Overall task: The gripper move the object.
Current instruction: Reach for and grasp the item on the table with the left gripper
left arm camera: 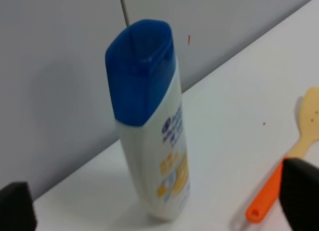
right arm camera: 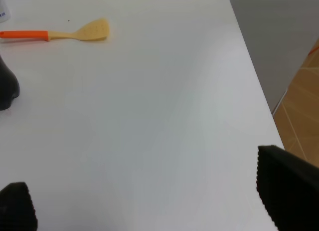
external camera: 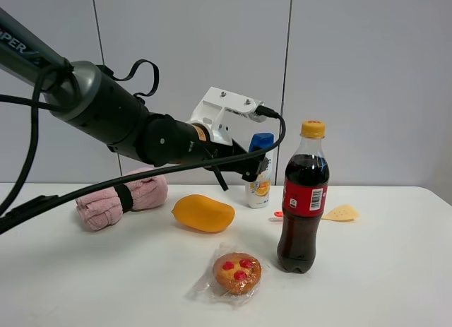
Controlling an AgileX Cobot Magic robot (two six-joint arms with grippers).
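**Item 1, shampoo bottle** (external camera: 260, 173): white plastic, blue cap, orange-yellow label graphic. It stands upright at the back of the table (external camera: 395, 284), centre of the high view, near the wall (external camera: 353, 73). The label carries blue writing, too blurred to read.

**Item 2, left gripper** (external camera: 248, 169): black two-fingered claw under a white boxy mount (external camera: 222, 109). Its arm (external camera: 106, 111) enters from the upper left of the frame, where the letters "PER" can be read. The jaws are spread wide. In the left wrist view the bottle stands between the two fingers (left arm camera: 301, 191), with a gap on each side. Nothing is held.

**Item 3, right gripper** (right arm camera: 149, 196): seen only in its own wrist view. The jaws are wide apart over bare table, holding nothing.

**Item 4, cola bottle** (external camera: 304, 200): dark drink, yellow cap, red label with a barcode. No brand is legible. It stands right of centre, nearer the camera than the shampoo bottle.

**Item 5, spatula** (external camera: 341, 213): yellow perforated blade with an orange handle. It lies flat behind the cola bottle, which hides part of it.

**Item 6, mango** (external camera: 203, 212): yellow-orange, lying centre left, below the arm.

**Item 7, pink towel** (external camera: 120, 198): rolled and bound with a dark band, at the left.

**Item 8, wrapped tart** (external camera: 236, 272): in clear film with red topping, lower centre.

**Item 9, black cable** (external camera: 85, 189): slung under the arm, crossing in front of the towel.
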